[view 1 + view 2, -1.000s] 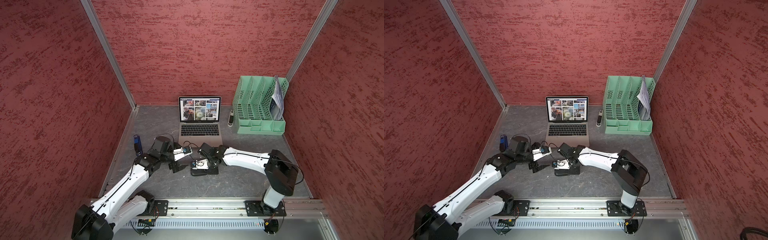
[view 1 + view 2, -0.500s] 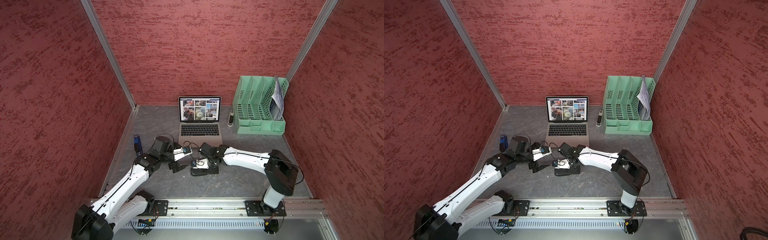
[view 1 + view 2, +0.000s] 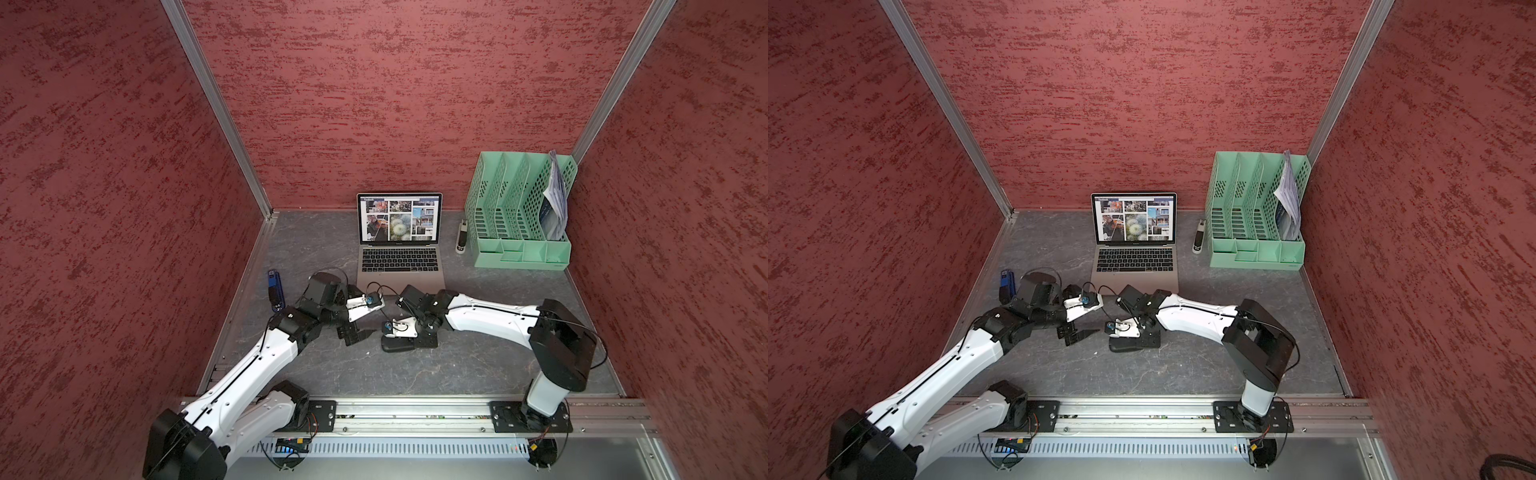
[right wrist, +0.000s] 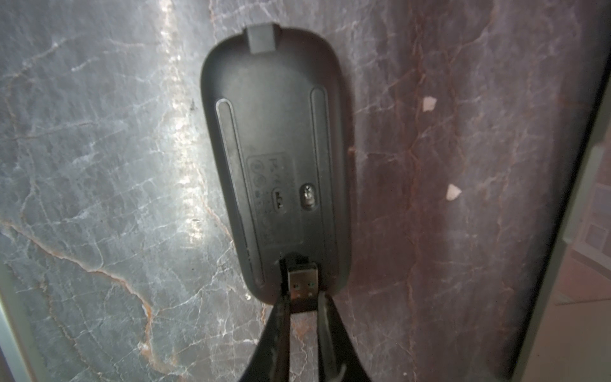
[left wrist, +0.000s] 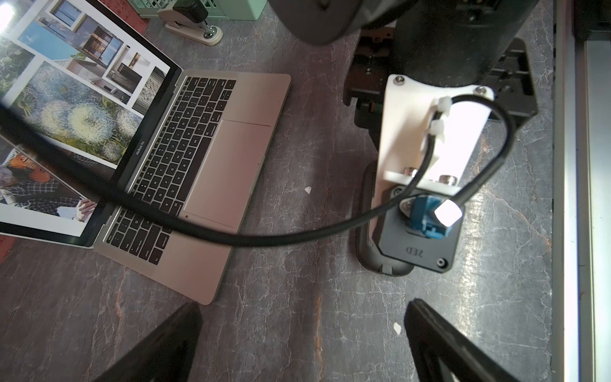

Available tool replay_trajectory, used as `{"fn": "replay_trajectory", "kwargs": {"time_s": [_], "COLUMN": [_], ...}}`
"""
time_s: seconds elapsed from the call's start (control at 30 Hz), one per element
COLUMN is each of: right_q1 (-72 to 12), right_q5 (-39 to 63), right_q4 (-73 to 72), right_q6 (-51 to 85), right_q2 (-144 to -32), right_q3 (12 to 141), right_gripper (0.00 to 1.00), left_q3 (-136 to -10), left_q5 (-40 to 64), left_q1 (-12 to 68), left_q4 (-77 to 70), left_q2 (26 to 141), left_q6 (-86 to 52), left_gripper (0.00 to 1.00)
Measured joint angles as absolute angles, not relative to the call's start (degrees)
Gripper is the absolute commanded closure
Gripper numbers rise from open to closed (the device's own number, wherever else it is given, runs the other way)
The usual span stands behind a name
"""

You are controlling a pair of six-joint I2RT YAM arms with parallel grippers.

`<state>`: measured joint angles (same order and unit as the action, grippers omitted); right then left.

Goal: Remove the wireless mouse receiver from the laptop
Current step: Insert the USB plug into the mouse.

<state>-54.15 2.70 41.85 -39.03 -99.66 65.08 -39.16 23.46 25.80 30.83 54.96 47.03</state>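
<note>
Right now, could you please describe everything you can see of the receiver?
The receiver is a tiny USB plug: a silvery metal shell, dark inside, on a short black stub. The right gripper pinches its sides. It sits over one end of the upturned black mouse, at a small recess; whether they touch is unclear.

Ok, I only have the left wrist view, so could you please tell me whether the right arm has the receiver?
Observer: Yes, the right jaws are shut on the wireless mouse receiver, its metal plug exposed.
Operator: Where is it held?
Observer: At the notch in one end of the mouse, which lies underside up.
Operator: Is anything by the left arm?
Observer: A blue-and-black stick lies beside it.
</note>
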Motion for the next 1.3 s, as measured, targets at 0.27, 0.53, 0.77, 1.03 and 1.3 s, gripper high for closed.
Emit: {"fn": "replay_trajectory", "kwargs": {"time_s": [0.27, 0.53, 0.77, 1.03, 1.3], "right_q1": [-54.2, -54.2, -54.2, -54.2, -54.2], "right_q5": [2.8, 3.2, 3.5, 3.6, 3.6], "right_q4": [42.0, 42.1, 42.2, 42.2, 42.3], "right_q6": [-39.0, -38.8, -38.8, -38.8, -38.4], "right_q2": [-99.7, -99.7, -99.7, -100.0, -100.5], "right_q3": [65.1, 65.1, 65.1, 65.1, 65.1], "right_gripper": [1.0, 1.0, 1.0, 1.0, 0.95], "left_q3": [-39.2, -39.2, -39.0, -38.6, -38.6], "left_q5": [23.4, 23.4, 23.2, 23.0, 22.8], "left_q1": [25.8, 25.8, 25.8, 25.8, 25.8], "left_q4": [30.8, 30.8, 30.8, 30.8, 30.8], "left_q2": [55.0, 55.0, 55.0, 55.0, 55.0], "left_q6": [47.0, 47.0, 47.0, 47.0, 47.0], "left_gripper": [0.0, 0.0, 0.0, 0.0, 0.0]}}
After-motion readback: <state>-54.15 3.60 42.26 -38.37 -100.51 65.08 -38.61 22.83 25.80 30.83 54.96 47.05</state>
